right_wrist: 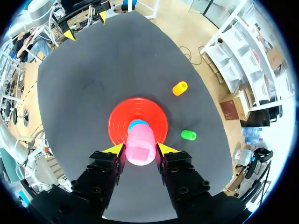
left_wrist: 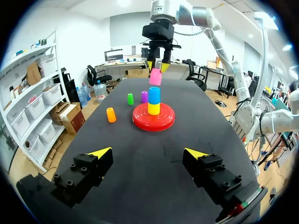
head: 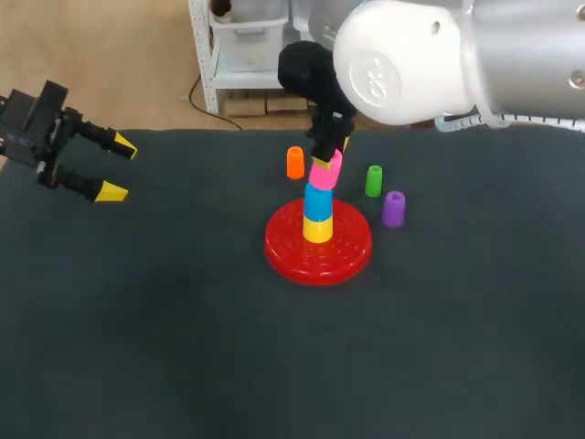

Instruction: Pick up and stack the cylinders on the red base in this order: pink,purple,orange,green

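Pinching the pink cylinder [right_wrist: 141, 140] from both sides between the yellow tips of the right gripper [right_wrist: 140, 148], with the piece leaning rather than plumb. Directly beneath: blue cylinder [head: 318, 201] on yellow cylinder [head: 318, 230], both seated on the red base [head: 285, 249]; contact between pink and blue, cannot tell. Likely trouble: let go at that lean, could seat crooked, slide off the blue top and roll across the table, or shove the short stack sideways if pressed down off-centre. Out past the base rim, on one finger's side: orange cylinder [head: 294, 163] and green cylinder [head: 373, 180], with purple cylinder [head: 393, 208] near the green, all in the path of a rolling piece. Well apart, left gripper [head: 117, 168] spread wide, holding nothing, too distant to steady anything.
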You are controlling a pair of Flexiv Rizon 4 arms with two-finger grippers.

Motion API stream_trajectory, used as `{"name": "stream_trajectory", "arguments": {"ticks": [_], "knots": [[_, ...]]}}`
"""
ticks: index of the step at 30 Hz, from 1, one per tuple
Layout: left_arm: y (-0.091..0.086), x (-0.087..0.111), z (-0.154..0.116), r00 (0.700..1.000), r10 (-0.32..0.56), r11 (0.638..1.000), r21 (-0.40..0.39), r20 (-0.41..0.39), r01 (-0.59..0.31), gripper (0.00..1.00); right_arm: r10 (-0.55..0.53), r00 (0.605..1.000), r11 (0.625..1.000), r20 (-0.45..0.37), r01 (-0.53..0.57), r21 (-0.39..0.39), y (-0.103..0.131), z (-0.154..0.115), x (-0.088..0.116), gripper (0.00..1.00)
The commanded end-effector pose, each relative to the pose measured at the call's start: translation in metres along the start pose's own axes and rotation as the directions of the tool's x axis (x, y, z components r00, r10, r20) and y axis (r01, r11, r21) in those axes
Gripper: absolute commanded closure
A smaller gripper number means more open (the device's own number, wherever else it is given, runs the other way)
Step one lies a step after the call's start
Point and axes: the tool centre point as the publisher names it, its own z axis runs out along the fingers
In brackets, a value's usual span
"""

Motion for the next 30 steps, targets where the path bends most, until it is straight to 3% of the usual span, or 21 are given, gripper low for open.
{"name": "stream_trajectory", "arguments": {"ticks": [1,18,30], "knots": [[0.0,0.001,0.0,1.0,0.003,1.0,-0.001,0.002,-0.003,0.0,0.002,1.0,1.0,-0.01,-0.002,0.001,0.0,0.0,0.004,1.0],[0.0,0.001,0.0,1.0,0.003,1.0,-0.001,0.002,-0.003,0.0,-0.081,0.995,0.996,-0.06,0.08,-0.031,0.003,0.016,-0.016,1.0],[0.0,0.001,0.0,1.0,0.003,1.0,-0.001,0.002,-0.003,0.0,-0.127,0.985,0.992,-0.119,0.123,-0.04,0.01,0.035,-0.014,1.0]]}}
